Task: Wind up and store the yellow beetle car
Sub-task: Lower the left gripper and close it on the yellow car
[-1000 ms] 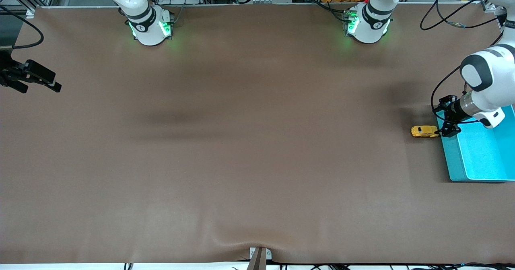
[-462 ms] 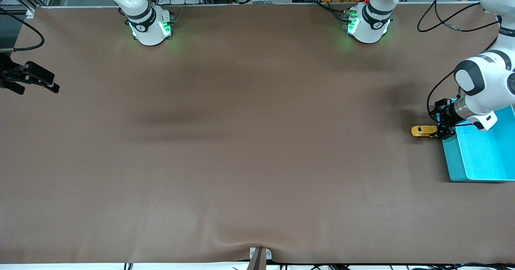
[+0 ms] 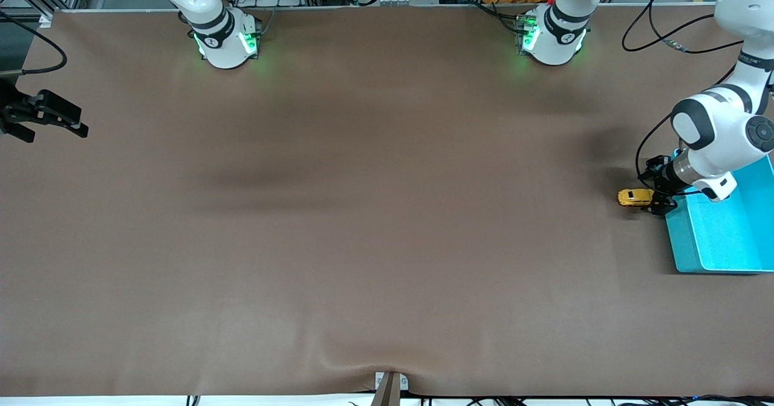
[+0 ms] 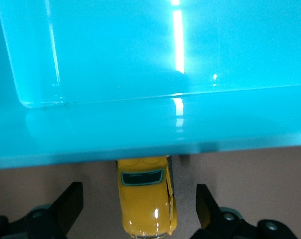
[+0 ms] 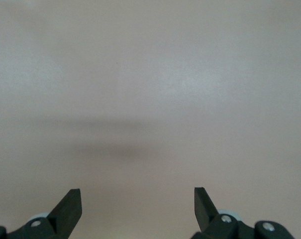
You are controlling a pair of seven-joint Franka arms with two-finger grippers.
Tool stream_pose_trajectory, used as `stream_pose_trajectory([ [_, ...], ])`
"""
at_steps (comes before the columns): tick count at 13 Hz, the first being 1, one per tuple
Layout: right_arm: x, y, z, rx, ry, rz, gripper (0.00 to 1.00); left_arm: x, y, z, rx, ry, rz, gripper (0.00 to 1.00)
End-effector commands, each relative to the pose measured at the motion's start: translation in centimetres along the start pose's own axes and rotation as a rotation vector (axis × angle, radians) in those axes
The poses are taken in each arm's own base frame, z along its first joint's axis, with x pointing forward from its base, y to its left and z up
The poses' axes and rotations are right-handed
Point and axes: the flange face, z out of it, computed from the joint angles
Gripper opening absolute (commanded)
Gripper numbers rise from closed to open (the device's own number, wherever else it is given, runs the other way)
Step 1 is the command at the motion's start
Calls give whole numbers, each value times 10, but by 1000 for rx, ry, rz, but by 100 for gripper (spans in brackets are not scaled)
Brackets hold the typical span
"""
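Yellow beetle car (image 3: 636, 197), lying by the turquoise bin (image 3: 719, 236) near the worktop's (image 3: 363, 212) left-arm edge, is straddled lengthwise by the spread left gripper (image 3: 657, 195), while the spread right gripper (image 3: 54, 118) waits.

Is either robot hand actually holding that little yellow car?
No. The left hand is open astride the tiny yellow beetle toy car, not touching it; the right hand is open and empty.
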Motion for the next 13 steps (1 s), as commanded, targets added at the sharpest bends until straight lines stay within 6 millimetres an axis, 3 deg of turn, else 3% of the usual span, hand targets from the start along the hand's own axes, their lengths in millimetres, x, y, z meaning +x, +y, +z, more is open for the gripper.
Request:
stream_pose_trajectory([
  [1, -4, 8, 0, -8, -11, -8, 100, -7, -6, 8, -36, 12, -18, 48],
  [3, -4, 7, 0, -7, -14, -10, 100, -9, -9, 9, -45, 18, -18, 12],
  [4, -4, 8, 0, -7, -14, -9, 100, -9, -8, 5, -50, 21, -18, 1],
  [6, -4, 8, 0, -7, -14, -8, 100, -11, -5, -18, -59, 27, -16, 0],
  [11, -4, 8, 1, -7, -15, -4, 100, -46, 23, -88, -33, 8, 84, 0],
  [13, -4, 8, 1, -7, -17, -4, 100, -44, 30, -116, -17, 10, 128, 0],
])
